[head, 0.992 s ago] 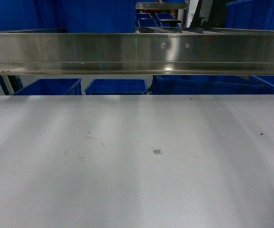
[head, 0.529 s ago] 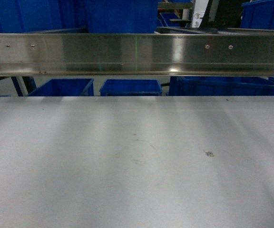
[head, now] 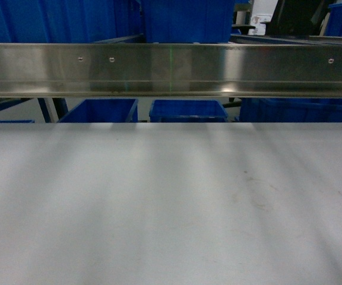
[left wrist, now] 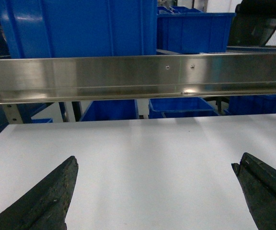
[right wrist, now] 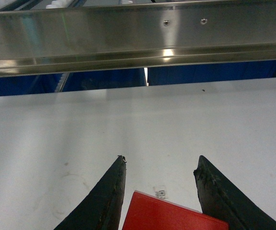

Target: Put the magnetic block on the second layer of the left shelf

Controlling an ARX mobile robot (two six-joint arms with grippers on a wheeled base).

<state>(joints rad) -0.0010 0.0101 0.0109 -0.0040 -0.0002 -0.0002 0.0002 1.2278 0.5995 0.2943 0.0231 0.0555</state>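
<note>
White tabletop (head: 171,208); left gripper (left wrist: 155,191) jaws apart, right gripper (right wrist: 161,179) jaws around magnetic block (right wrist: 171,214).

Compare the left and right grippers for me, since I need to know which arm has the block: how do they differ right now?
The left gripper stands wide open with nothing between its fingers, only bare white tabletop; the right gripper has its fingers much closer together, with the red magnetic block between them. Whether the right fingers actually press the block cannot be told. Both have dark, tapered fingers and both face the steel shelf rail.
</note>
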